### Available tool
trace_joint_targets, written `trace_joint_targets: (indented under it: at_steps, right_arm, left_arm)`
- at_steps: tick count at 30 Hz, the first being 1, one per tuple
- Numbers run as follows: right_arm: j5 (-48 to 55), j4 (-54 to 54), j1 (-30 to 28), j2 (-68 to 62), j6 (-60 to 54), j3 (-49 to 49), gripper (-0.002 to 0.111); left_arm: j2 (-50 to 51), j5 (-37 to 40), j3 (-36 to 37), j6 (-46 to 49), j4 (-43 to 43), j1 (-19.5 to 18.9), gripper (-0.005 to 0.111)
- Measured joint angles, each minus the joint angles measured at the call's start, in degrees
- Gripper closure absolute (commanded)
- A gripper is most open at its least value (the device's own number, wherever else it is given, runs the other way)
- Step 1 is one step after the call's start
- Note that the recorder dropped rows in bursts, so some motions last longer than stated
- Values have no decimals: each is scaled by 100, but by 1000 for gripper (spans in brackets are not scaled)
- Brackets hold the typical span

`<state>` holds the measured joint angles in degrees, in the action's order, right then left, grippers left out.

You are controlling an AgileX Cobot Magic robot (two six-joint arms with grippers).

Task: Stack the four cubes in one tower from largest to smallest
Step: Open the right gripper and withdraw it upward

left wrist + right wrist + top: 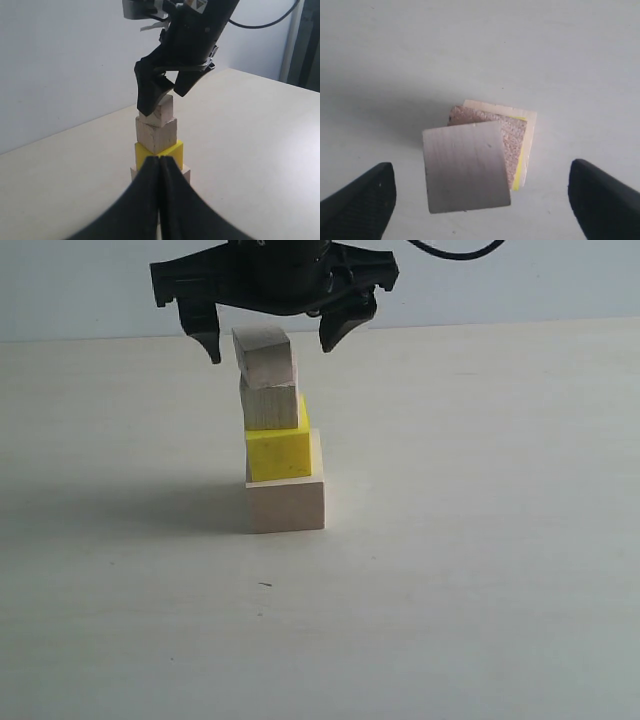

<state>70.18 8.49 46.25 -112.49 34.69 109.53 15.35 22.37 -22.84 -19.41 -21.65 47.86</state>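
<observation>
**Left jaws shut, right jaws wide over the four-cube tower**

My left jaws are pressed flat together with nothing between them. In the left wrist view they sit low in front of the tower [156,135] and hide most of its base.

The tower stands on the bench [480,590], a little left of the middle of the exterior view. At the bottom is the large pale wood cube [285,505], resting on the bench. On it sits the yellow cube [278,452], set toward the base's left edge rather than centred. On the yellow one sits the smaller pale wood cube [270,405], shifted a touch further left. The topmost pale wood cube [262,352] rests on that one, turned out of line with the cubes below and looking slightly tilted. In my right wrist view, looking straight down, its smooth top face [465,167] covers much of the stack. On one side the rough face of the cube beneath [512,137], a sliver of yellow [518,175] and a strip of the base [530,120] show past it.

My right jaws hang above the tower, spread wide and holding nothing. In the exterior view one fingertip [208,343] is to the left of the topmost cube and the other [335,333] to its right. Both are level with its upper part, with a clear gap on each side.
</observation>
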Motion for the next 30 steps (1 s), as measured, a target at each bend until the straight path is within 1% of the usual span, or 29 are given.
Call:
trace_joint_targets:
  at_steps: [10,30]
  right_arm:
    - [0,487,0,37,-40,0,20]
    - [0,585,0,-250,102,0,20]
  left_arm:
    - [0,0,0,-10,0,0,107]
    - [0,0,0,-10,0,0,107]
